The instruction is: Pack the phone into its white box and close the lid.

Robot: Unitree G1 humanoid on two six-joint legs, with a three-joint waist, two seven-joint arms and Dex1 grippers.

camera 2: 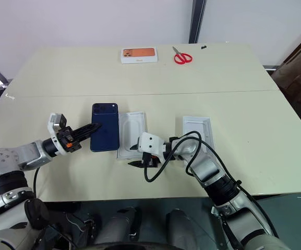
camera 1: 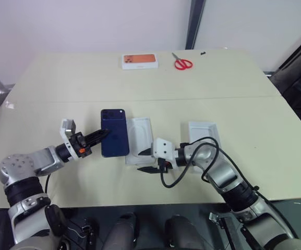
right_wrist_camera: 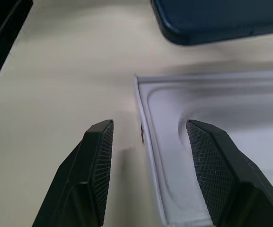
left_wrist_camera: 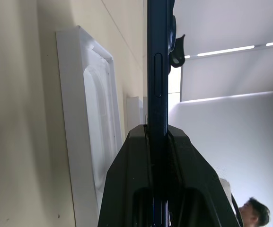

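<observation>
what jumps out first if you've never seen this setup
The navy phone stands out mid-table, pinched at one edge by the left gripper. Right beside it lies a white insert, with the right gripper spread over its near corner. Red scissors and an orange-topped box lie at the far edge.
</observation>
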